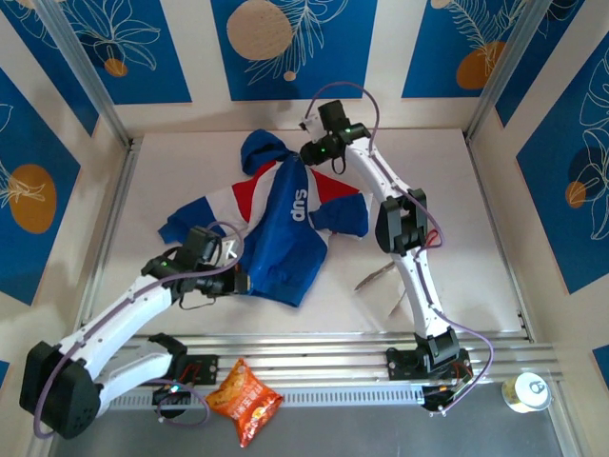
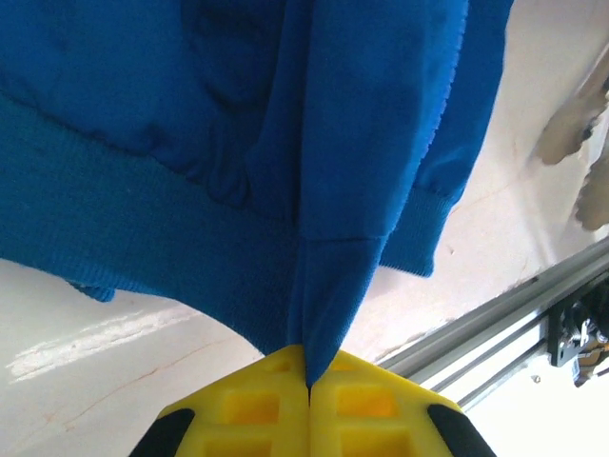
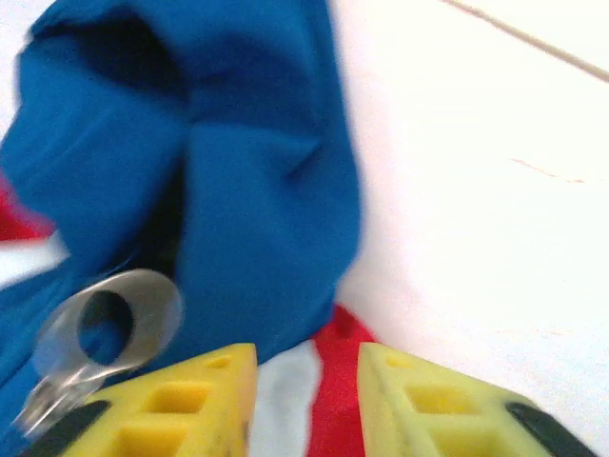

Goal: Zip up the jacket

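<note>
Jacket position as I read it from the overhead camera: the small royal-blue hooded fabric jacket (image 1: 285, 224), with red and white bands and white lettering on its front, lies spread out in the middle of the white table (image 1: 457, 209). Its hood points to the far wall and its hem toward the arm bases.

My left gripper (image 1: 238, 283) sits at the hem's near-left corner. On the left wrist camera its yellow fingers (image 2: 371, 419) are pressed together with a fold of the blue hem edge pinched between them.

My right gripper (image 1: 306, 152) is up at the collar, beside the hood. On the right wrist camera, which is blurred, its jaws stand a little apart over red and white cloth, gripping nothing. A clear ring-shaped zipper pull (image 3: 105, 333) hangs just beside its left finger.

An orange snack bag (image 1: 245, 395) and a metal can (image 1: 525, 391) lie near the arm bases, on the near side of the aluminium rail (image 1: 333, 347).
</note>
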You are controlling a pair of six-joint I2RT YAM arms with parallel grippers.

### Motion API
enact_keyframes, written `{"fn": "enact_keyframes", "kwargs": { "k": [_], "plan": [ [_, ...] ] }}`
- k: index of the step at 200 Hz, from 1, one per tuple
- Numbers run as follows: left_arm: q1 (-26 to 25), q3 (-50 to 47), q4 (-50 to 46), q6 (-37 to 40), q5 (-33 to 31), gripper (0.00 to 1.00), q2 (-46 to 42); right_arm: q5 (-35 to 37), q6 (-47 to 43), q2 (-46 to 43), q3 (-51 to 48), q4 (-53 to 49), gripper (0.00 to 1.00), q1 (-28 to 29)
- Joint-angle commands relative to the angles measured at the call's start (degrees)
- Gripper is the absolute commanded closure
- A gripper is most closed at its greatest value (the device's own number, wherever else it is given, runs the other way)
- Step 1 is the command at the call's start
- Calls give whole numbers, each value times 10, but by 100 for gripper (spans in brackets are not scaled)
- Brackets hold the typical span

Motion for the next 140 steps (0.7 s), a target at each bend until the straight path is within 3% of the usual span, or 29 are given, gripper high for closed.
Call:
{"fn": "enact_keyframes", "kwargs": {
  "k": [1, 28, 65, 97, 140],
  "plan": [
    [22, 26, -39, 44, 28, 90, 12, 31, 8, -8, 42, 26, 54, -14],
    [48, 77, -94, 99, 12, 63, 15, 31, 11, -37, 41, 18, 50, -14],
    [78, 149, -148, 159, -24, 48, 2, 30, 17, -119, -20, 16, 50, -14],
    [104, 207, -137, 198, -58, 39, -5, 31, 41, -237, -163, 73, 42, -13],
    [121, 256, -61, 257, -194, 19, 5, 42, 68, -412, -392, 161, 38, -11]
  ]
}}
